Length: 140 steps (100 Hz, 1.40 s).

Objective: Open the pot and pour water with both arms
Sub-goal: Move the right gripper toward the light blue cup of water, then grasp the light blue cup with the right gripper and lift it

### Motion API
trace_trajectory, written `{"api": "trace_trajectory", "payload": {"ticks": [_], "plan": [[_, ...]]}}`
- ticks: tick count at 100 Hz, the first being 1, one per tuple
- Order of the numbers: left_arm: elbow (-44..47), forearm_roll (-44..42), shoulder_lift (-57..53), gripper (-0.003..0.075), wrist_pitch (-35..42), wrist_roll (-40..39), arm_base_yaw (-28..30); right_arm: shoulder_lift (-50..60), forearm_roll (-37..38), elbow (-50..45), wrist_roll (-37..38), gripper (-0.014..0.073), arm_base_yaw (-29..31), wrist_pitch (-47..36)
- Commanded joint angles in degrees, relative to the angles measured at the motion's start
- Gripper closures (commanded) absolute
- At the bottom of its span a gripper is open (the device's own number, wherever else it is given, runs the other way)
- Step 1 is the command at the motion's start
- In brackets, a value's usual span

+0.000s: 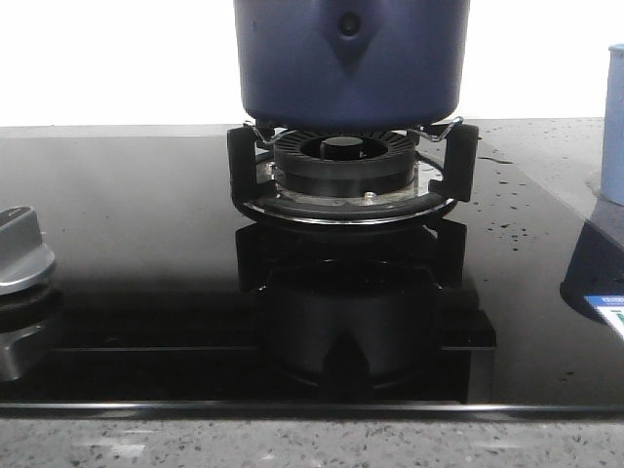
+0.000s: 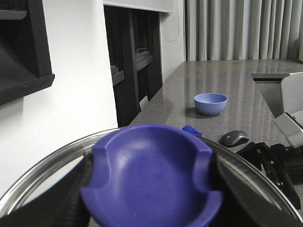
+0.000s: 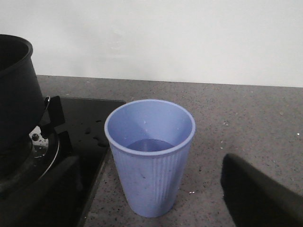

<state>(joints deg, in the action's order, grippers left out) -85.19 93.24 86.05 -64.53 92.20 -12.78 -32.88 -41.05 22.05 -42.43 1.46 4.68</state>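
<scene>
The dark navy pot (image 1: 351, 58) stands on the gas burner (image 1: 341, 161); its top is cut off in the front view. In the right wrist view the pot (image 3: 14, 94) shows an open dark rim. My left gripper (image 2: 149, 189) is shut on the blue knob (image 2: 151, 161) of the glass lid (image 2: 42, 161), held away from the pot. My right gripper (image 3: 149, 198) is open, its dark fingers (image 3: 260, 194) on either side of a pale blue ribbed cup (image 3: 149, 156) holding some water, not touching it. Neither gripper shows in the front view.
The cup (image 1: 614, 117) stands on the speckled counter right of the black glass hob (image 1: 146, 244). A silver stove knob (image 1: 19, 249) sits at the front left. The left wrist view shows a blue bowl (image 2: 210, 103) and a grey mouse (image 2: 234, 137) on a far counter.
</scene>
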Motion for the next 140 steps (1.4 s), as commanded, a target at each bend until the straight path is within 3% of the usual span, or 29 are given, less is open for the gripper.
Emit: {"api": "trace_trajectory", "payload": {"ticks": [1,31,83,124,140], "plan": [[-1.93,6.08,-2.55,0.0502,-0.30,-0.70,-0.16,-1.22,-0.30,1.43,-0.47,-0.0033,0.39,-2.82],[-1.93,6.08,-2.55,0.0503,-0.30,-1.05,-0.16,-6.84,-0.30,1.43,-0.47,-0.0045,-1.40,-4.68],[-1.93,5.90,-2.55,0.0502,-0.20,-1.05,-0.16,-18.36,-0.81,1.65,0.27,-0.0045,-8.66,-20.11],[-1.93,5.90,-2.55,0.0503,-0.20,-1.05,-0.16,-26.15,0.93,1.65,7.20,-0.0045,-10.72,-30.36],[-1.93,5.60,-2.55,0.0503,-0.20,-1.05,-0.16,-28.17,7.37,1.65,13.46,-0.0045,-10.72,-32.11]]}}
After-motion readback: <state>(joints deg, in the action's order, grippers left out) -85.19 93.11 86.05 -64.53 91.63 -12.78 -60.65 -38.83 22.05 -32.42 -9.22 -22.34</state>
